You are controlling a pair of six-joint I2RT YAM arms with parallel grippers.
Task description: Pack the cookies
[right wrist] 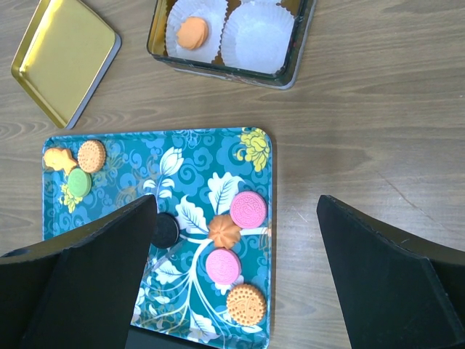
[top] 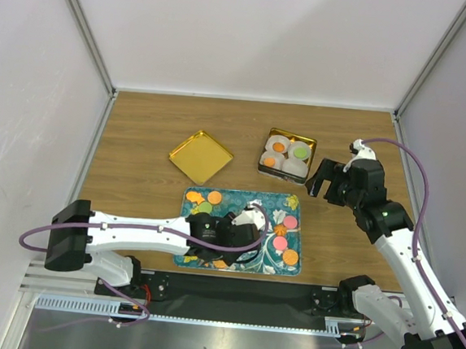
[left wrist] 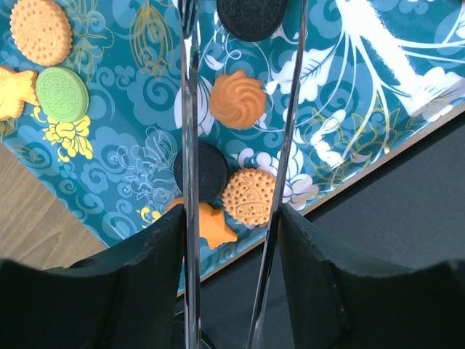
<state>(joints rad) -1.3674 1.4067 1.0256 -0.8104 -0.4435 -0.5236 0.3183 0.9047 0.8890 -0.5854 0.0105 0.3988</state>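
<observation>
Released, my left gripper (left wrist: pixel 236 211) straddled cookies (left wrist: pixel 248 196) on the tray (left wrist: pixel 378 87) by the table's near edge; they looked light, brittle, best pinched edgewise.

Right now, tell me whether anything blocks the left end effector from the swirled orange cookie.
Nothing visible does. The left end effector hangs open over the teal tray, and the swirled orange cookie lies uncovered between its fingers.

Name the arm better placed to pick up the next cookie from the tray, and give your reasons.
Left, probably. The left gripper hangs open right over the teal tray, its fingers framing an orange swirl cookie. The right gripper sits off the tray, beside the tin, open and empty.
</observation>
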